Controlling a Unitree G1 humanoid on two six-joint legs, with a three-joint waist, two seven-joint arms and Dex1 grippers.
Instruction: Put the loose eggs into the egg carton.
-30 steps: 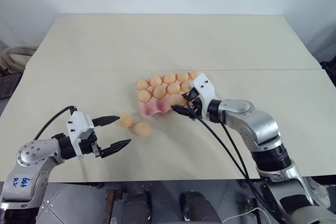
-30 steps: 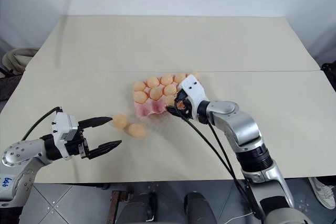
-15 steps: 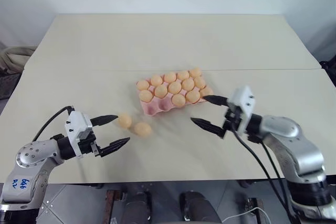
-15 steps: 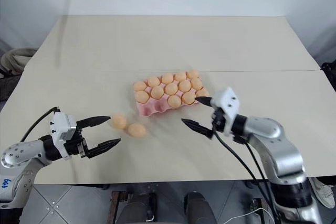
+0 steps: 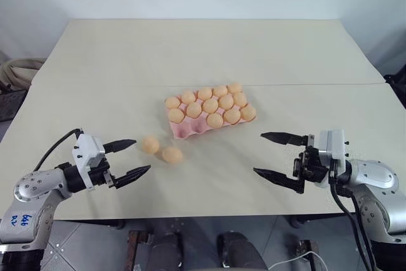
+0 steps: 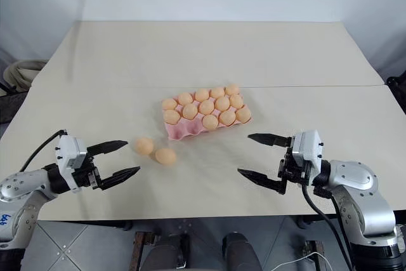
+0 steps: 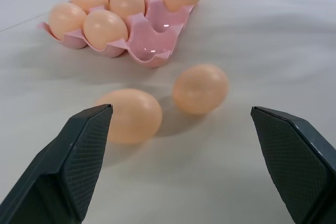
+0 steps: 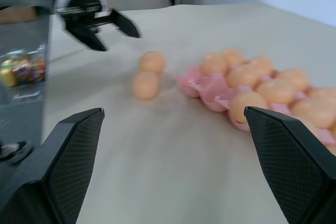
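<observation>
Eggs: two loose pale orange-tan oval eggs lie on the beige worktop (image 5: 209, 55), one (image 5: 151, 145) nearer the left arm, the other (image 5: 172, 155) just beside it, with a small gap between them. Both sit just off the near-left corner of the flat pink moulded egg carton (image 5: 183, 132).

Hard to read: in the left wrist view the carton is cut off at the frame edge, so only its near end shows. In the right wrist view the far end of the carton also runs out of frame and the eggs there blur together.

Carton contents: thirteen eggs seated in cups, counted from the head views. Back row full, middle row full, front row holds three at the right end. The two front cups at the left end (image 7: 156, 39) are empty, pink and glossy inside.

Egg look: smooth, matte, uniform in colour, all alike. Seated ones stand upright or lie tilted in their cups; the two loose ones lie on their sides.

Left gripper (image 5: 129, 158): black fingers spread wide, holding nothing, low over the worktop and pointing at the two loose eggs, which lie near its fingertips, apart from them.

Right gripper (image 5: 276, 156): fingers spread wide, empty, pointing toward the left arm, near the front edge of the worktop and well apart from the carton's right end.
</observation>
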